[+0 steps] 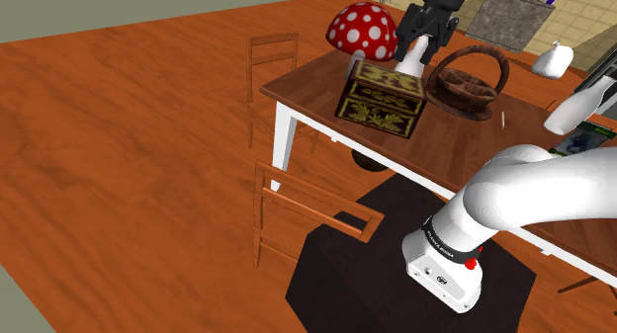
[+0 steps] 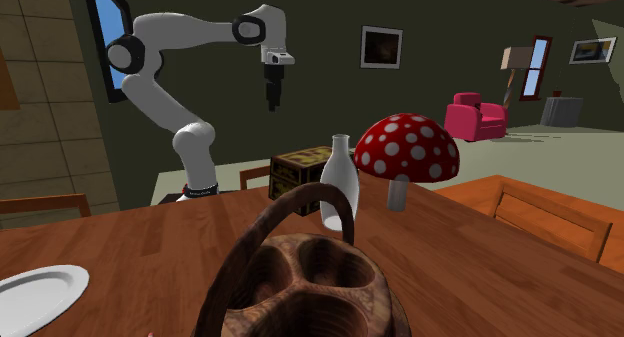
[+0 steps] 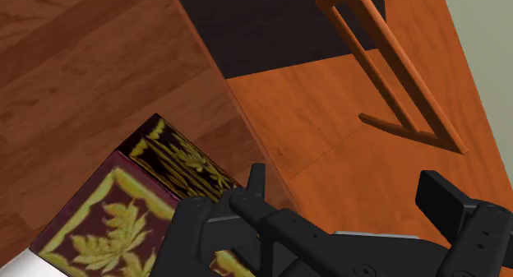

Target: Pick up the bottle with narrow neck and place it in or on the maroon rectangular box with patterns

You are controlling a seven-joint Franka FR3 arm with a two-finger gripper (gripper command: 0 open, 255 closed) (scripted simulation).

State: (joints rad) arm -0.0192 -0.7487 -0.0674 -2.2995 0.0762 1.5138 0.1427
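The jaws hang high above the wooden worktop (image 1: 316,89), spread apart and holding nothing. In the second exterior view they sit at 12 o'clock of the maroon box (image 2: 298,171), which bears gold leaf patterns. The white narrow-necked bottle (image 2: 339,185) stands upright on the worktop just beside the box, at its 3 o'clock in that view and at its 1 o'clock in the shoulder view. A red white-spotted mushroom (image 2: 408,145) and a brown basket (image 2: 300,275) stand near.
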